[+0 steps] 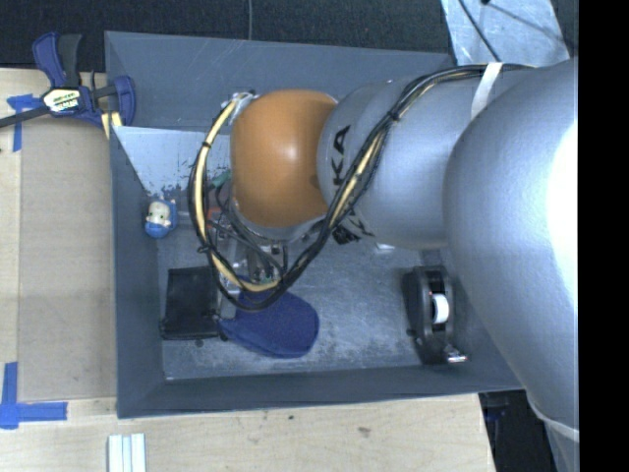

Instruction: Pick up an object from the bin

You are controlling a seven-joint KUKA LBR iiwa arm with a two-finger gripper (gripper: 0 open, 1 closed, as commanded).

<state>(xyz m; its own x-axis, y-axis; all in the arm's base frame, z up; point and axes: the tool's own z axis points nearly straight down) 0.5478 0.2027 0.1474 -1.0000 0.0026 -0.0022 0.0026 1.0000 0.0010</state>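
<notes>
**End effector low over black/blue pair, bin's lower-left corner**

The arm (472, 175) is nearest to the camera. Its big grey link lies across the bin's right edge and hides much of the floor there. At its end sits the orange cover (280, 155), w/ cables (204, 180) looped round it. Under that the end effector (236, 275) points down into the bin (133, 362). Apart or together? I cannot tell, because cover and cables hide it.

It stands above the place where two objs. meet, near the bin's lower-left corner as the view shows it. One is a flat black square thing (189, 303). The other, touching it on the side toward the bin's middle, is a dark blue rounded soft-looking thing (283, 327). Which of the two is meant I cannot say, and nothing is seen held. Prob. this pair is the target, since the wrist is upright over it, a good pose for going straight down.

The other things lie well apart, so there is no crowding: a small blue-and-white figure (157, 218) by the left edge, and a black holder (432, 313) w/ a white roll near the lower-right corner. The pick seems not yet done.
</notes>
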